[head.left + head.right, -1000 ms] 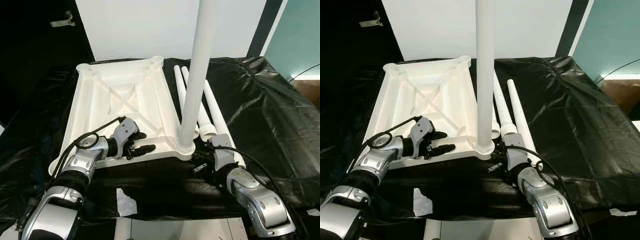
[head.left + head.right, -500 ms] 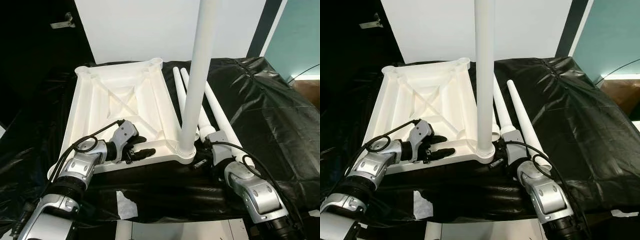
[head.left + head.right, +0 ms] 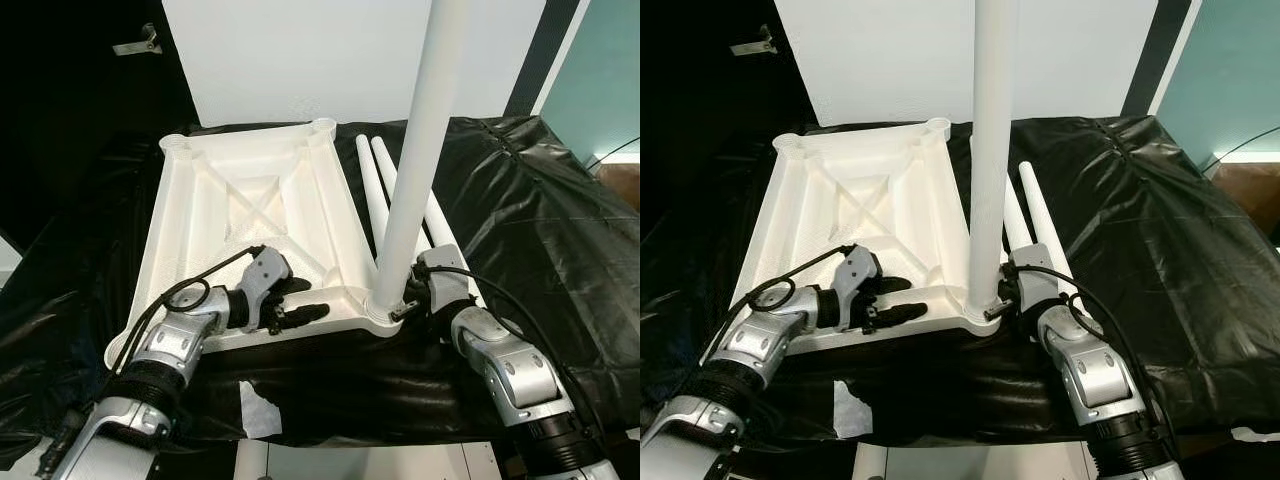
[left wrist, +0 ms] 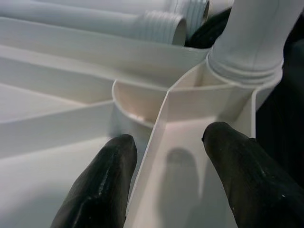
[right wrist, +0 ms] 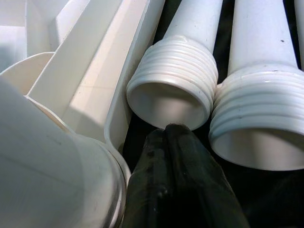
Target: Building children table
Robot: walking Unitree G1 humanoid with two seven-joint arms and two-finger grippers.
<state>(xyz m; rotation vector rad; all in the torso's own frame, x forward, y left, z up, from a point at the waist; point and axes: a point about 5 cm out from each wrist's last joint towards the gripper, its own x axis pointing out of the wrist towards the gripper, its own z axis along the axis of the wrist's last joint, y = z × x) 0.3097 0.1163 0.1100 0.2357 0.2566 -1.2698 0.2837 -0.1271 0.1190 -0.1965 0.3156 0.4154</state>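
The table top (image 3: 250, 215) is straddled by the wide left gripper (image 3: 300, 303) while a loose leg (image 5: 190, 61), just ahead of the pinched-together right gripper (image 5: 178, 142), probably gets picked next.

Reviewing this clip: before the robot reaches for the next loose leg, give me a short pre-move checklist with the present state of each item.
1. Upright leg seated in the tabletop's near corner socket: ok, though thread tightness cannot tell.
2. Left gripper steadying the tabletop: ok, jaws open astride a rib by that corner.
3. Right gripper free to grasp: ok, jaws shut, holding nothing, tips at a loose leg's threaded end.
4. Loose legs within reach: ok, lying beside the tabletop on the black sheet.
5. Remaining corner sockets unobstructed: cannot tell.
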